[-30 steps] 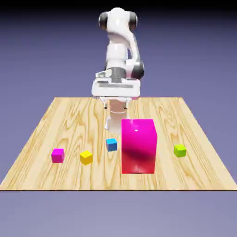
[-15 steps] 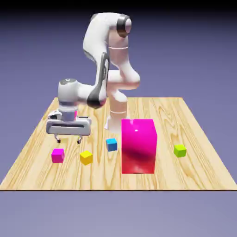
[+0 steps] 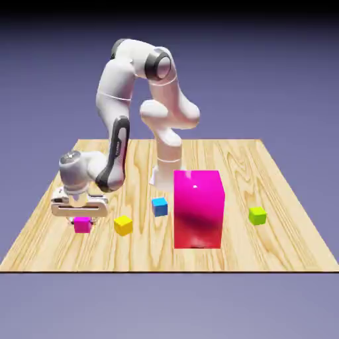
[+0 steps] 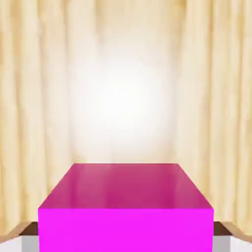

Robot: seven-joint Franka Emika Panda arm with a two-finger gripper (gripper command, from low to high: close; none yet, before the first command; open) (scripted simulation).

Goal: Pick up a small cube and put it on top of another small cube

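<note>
Hand view: the white two-finger gripper (image 3: 81, 219), jaws spread, straddles the tiny plain magenta-pink cube (image 4: 126, 209) on the pale wooden table (image 3: 278, 232), with the tiny plain blue cube (image 3: 159, 206) toward 3 o'clock in the exterior view, past the small yellow cube (image 3: 123, 225).

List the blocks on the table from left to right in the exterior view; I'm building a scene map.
small magenta cube under the hand → yellow cube → blue cube → large magenta block → lime-green cube.
</note>
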